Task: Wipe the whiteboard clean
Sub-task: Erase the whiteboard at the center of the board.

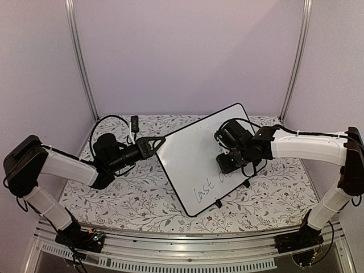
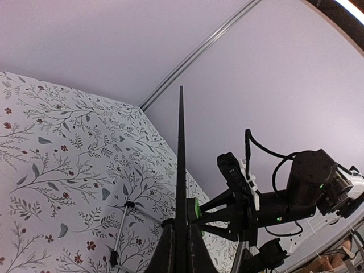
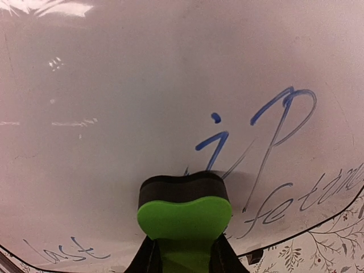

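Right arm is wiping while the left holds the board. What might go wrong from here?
1. The left gripper pinches the whiteboard at one edge only, so pressure from the eraser may twist the board or slip it loose.
2. The writing left to erase runs close to the board's lower rim. The right gripper might push the eraser off that edge.

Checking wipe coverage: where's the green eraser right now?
Right wrist view, bottom centre: the green eraser is clamped in the right gripper, against the whiteboard just below the blue "ip" lettering.
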`<action>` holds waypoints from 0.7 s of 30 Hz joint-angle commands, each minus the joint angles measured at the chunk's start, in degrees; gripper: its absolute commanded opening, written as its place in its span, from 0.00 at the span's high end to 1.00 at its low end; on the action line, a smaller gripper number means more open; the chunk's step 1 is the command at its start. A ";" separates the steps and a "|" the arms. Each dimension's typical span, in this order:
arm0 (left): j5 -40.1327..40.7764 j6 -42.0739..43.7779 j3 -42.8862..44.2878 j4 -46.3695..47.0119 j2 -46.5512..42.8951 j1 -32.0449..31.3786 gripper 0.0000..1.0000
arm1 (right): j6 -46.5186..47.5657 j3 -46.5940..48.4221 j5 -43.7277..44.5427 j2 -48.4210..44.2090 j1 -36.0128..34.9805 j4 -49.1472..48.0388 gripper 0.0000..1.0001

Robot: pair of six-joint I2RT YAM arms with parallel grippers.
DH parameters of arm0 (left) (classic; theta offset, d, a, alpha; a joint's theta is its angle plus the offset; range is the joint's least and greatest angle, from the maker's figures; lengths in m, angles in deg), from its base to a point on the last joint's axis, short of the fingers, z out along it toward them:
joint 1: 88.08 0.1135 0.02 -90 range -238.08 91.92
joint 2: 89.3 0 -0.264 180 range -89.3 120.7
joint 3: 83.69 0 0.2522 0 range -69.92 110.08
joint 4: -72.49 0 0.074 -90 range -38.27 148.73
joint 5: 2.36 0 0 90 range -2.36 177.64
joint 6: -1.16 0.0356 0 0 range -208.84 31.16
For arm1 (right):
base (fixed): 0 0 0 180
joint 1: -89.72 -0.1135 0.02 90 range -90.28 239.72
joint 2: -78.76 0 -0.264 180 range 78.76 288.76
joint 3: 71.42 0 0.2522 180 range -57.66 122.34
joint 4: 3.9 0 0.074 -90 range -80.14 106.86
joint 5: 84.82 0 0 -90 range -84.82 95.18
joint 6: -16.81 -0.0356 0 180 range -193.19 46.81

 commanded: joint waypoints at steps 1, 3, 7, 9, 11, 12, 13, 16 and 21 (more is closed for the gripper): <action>-3.45 1.39 0.60 -1.57 1.12 -1.83 1.00 | 1.60 5.21 2.31 2.72 0.33 0.32 1.00; -3.31 1.43 0.57 -1.64 0.97 -1.80 1.00 | 2.41 7.41 3.46 3.73 0.69 0.69 1.00; -3.19 1.51 0.48 -1.75 0.72 -1.85 1.00 | 3.78 9.94 4.67 4.61 1.65 0.75 1.00; -3.23 1.43 0.56 -1.75 0.84 -1.80 1.00 | 4.29 10.23 4.29 4.90 2.11 0.73 1.00; -3.33 1.43 0.58 -1.67 0.85 -1.87 1.00 | 4.43 9.73 3.56 5.00 2.21 0.73 1.00; -3.33 1.44 0.58 -1.66 0.83 -1.85 1.00 | 4.37 9.18 2.72 5.00 2.13 0.79 1.00; -3.29 1.47 0.56 -1.64 0.79 -1.86 1.00 | 4.36 8.57 1.41 4.94 2.13 0.74 1.00; -3.34 1.45 0.57 -1.66 0.83 -1.81 1.00 | 3.69 5.71 -0.91 4.53 2.18 1.10 1.00; -3.29 1.42 0.56 -1.67 0.91 -1.81 1.00 | 0.95 -1.29 -2.45 1.16 2.18 0.67 1.00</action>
